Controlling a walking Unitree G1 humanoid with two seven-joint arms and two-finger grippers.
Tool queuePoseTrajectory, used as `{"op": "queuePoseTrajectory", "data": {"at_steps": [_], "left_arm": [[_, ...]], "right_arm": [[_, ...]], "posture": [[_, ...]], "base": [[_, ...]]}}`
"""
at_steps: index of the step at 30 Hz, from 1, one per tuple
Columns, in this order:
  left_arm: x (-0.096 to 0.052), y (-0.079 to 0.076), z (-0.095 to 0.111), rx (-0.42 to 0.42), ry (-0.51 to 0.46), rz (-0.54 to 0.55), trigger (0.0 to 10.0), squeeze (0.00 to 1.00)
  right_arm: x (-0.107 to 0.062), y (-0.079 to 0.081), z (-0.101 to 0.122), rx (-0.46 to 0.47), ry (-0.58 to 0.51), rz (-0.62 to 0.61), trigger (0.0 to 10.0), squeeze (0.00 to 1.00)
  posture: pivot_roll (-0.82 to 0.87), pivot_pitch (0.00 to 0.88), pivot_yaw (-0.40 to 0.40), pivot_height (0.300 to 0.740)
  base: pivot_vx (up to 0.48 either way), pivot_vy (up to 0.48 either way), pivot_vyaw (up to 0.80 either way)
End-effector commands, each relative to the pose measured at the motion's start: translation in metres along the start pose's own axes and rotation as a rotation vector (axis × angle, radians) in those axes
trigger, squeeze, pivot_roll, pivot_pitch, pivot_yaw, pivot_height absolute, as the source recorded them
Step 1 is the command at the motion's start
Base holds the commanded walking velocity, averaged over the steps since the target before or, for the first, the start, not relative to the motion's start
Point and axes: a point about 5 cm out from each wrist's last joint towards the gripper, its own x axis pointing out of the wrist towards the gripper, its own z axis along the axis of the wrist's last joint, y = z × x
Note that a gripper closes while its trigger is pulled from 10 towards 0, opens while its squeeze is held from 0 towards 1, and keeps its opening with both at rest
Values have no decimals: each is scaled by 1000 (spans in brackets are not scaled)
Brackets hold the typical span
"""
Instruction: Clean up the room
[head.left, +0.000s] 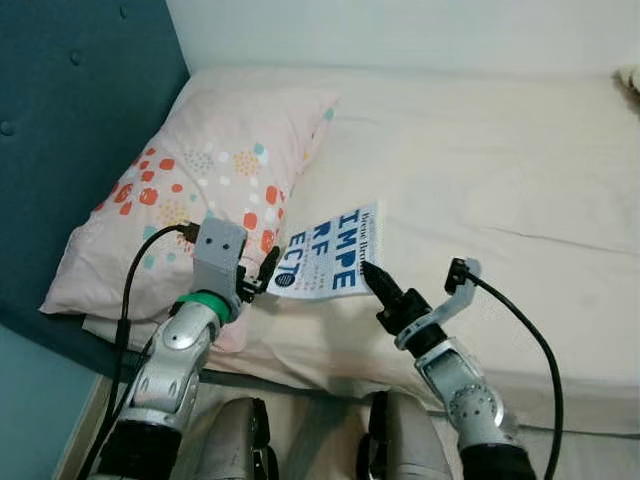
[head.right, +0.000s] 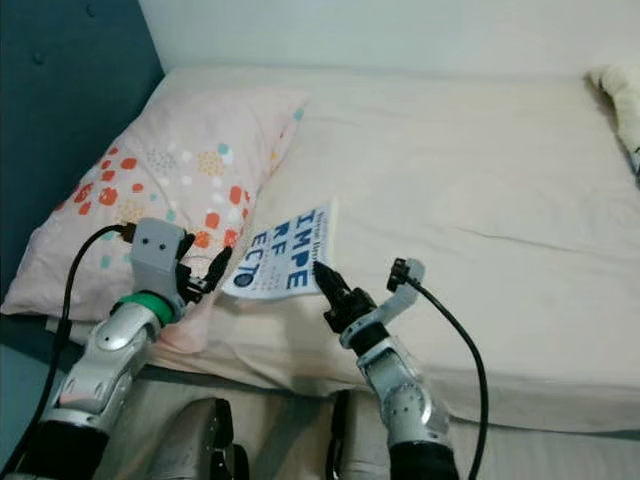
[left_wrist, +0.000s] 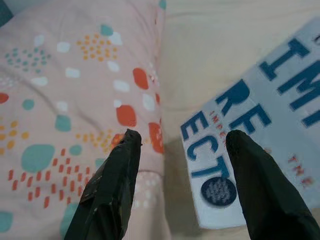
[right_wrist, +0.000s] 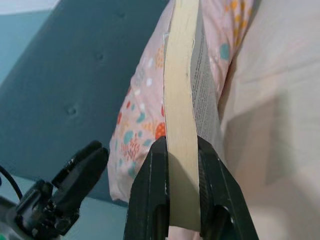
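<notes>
A white book (head.left: 330, 254) with large blue letters on its cover is held just above the cream bed sheet (head.left: 480, 170), beside the pillow. My right gripper (head.left: 372, 276) is shut on the book's near right edge; the right wrist view shows its fingers (right_wrist: 150, 200) clamping the page block (right_wrist: 181, 125). My left gripper (head.left: 262, 272) is open at the book's near left corner, between it and the pink dotted pillow (head.left: 200, 190). In the left wrist view the book's cover (left_wrist: 260, 125) lies under one finger (left_wrist: 260, 190) and the pillow (left_wrist: 75, 75) under the other.
A teal padded headboard (head.left: 70, 120) stands on the left behind the pillow. The bed's near edge (head.left: 320, 385) runs beneath my arms. A pale bundle of fabric (head.right: 620, 100) lies at the bed's far right.
</notes>
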Motion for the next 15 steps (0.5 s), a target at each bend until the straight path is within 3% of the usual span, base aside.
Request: {"op": "queuePoseTrajectory", "data": {"at_steps": [1,12,15], "left_arm": [[-4,3,-6,3,30,7,10000,0],[-8,15,1,21,28,36,10000,0],[-16,17,2,43,44,28,10000,0]], "right_arm": [[2,4,0,26,-15,52,10000,0],[9,-10,1,123,3,60,10000,0],[-2,-42,-26,209,55,-163,10000,0]], "posture": [[59,181,120,622],[107,208,136,622],[149,219,154,622]], "base": [[0,0,0],[0,0,0],[0,0,0]]}}
